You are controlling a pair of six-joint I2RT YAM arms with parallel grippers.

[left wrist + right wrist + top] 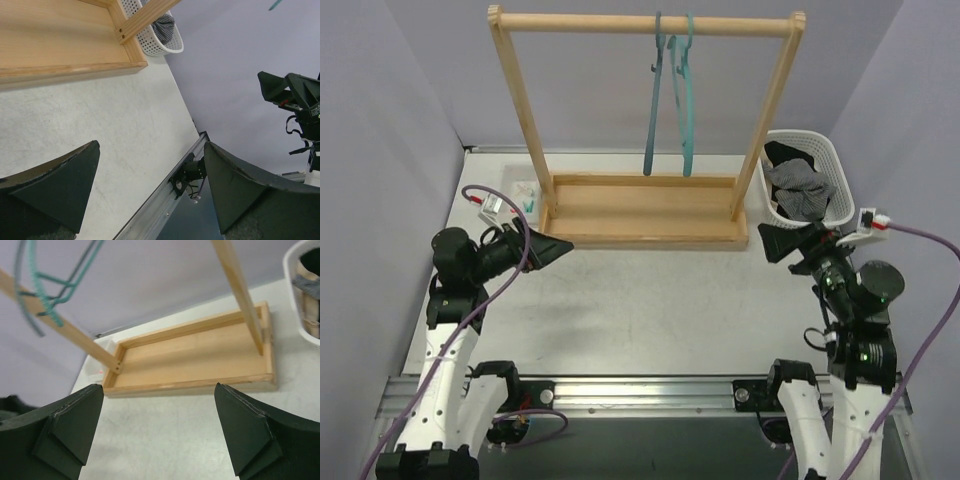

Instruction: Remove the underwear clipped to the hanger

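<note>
1. The underwear lies in a white basket [832, 160] that stands on the surface [650, 310], just beside the right end of a wooden rack [645, 22].
2. The grey striped pair [802, 192] is bunched on top in the basket. The black pair [784, 153] lies behind it, toward the far rim.
3. The left wrist view shows the striped cloth [164, 24] through the basket's open top. In the right wrist view only an edge of the basket [290, 270] is in frame, with grey and tan cloth inside it.
4. Two teal hangers [670, 100] hang side by side from the rack's top rail, right of its middle. They are well apart from the underwear.
5. The left hand [556, 245] hovers above the surface, near the front left corner of the rack's base. Its fingers are spread wide with nothing between them [150, 150].
6. The right hand [772, 243] hovers near the front right corner of the base, just in front of the basket. Its fingers are also spread wide and grip nothing [159, 390].
7. The two hands point toward each other across the front of the rack, and neither touches the rack, the basket or the cloth.
8. A small white container [520, 198] with teal pieces in it sits by the rack's left post.
</note>
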